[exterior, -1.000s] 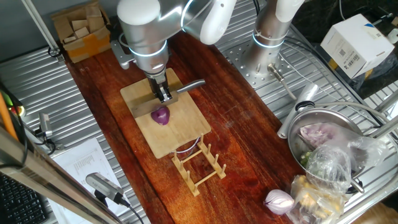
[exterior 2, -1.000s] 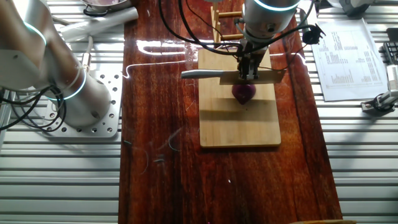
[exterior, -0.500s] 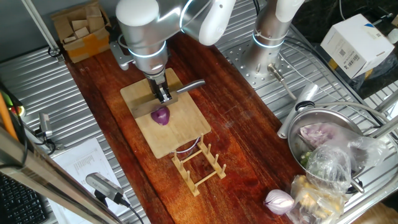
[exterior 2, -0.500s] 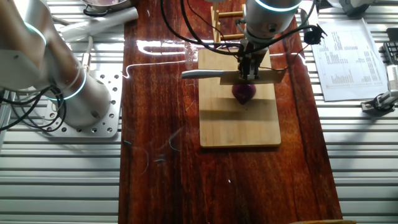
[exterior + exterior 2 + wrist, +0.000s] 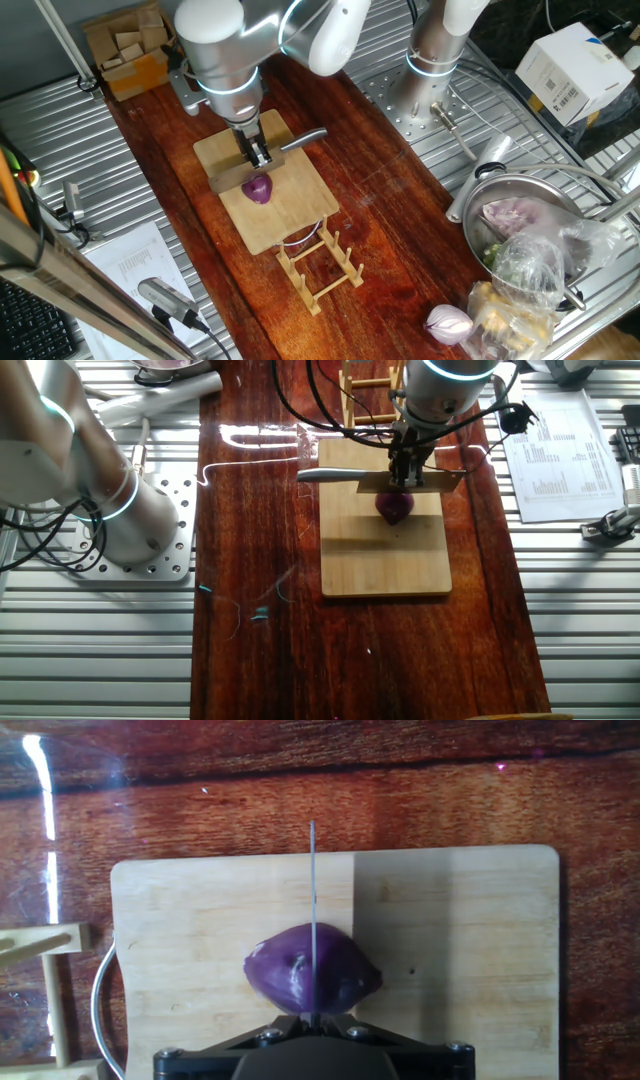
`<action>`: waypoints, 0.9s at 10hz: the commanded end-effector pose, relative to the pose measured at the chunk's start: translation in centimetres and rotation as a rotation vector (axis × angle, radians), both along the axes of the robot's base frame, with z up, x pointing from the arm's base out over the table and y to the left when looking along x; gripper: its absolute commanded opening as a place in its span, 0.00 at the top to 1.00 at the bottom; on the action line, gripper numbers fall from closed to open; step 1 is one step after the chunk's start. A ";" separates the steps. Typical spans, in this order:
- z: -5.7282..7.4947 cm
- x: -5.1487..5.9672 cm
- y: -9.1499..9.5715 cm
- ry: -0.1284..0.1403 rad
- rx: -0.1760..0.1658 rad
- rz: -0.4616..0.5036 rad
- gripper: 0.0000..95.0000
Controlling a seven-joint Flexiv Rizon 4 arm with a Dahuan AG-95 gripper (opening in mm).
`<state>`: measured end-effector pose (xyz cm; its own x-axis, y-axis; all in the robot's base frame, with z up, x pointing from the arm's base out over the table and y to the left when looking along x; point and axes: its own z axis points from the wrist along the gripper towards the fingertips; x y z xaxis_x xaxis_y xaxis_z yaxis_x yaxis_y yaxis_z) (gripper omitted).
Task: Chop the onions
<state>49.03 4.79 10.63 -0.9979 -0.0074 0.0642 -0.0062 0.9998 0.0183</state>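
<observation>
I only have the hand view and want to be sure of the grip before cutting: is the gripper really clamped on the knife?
Observer: Yes. The gripper is shut on the knife, pinching the blade from above near its middle.
Operator: Where does the handle point?
Observer: The steel handle sticks out sideways, past the edge of the cutting board.
Operator: Is any other onion nearby?
Observer: Only a pale onion, lying far off the board. The purple onion is alone on it.
</observation>
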 end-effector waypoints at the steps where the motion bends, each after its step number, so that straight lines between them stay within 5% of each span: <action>1: -2.1 -0.1 0.1 0.000 -0.001 0.002 1.00; 6: -3.2 -0.1 1.0 0.012 -0.009 -0.001 1.00; 9: -2.6 -0.1 0.4 0.016 -0.007 0.023 1.00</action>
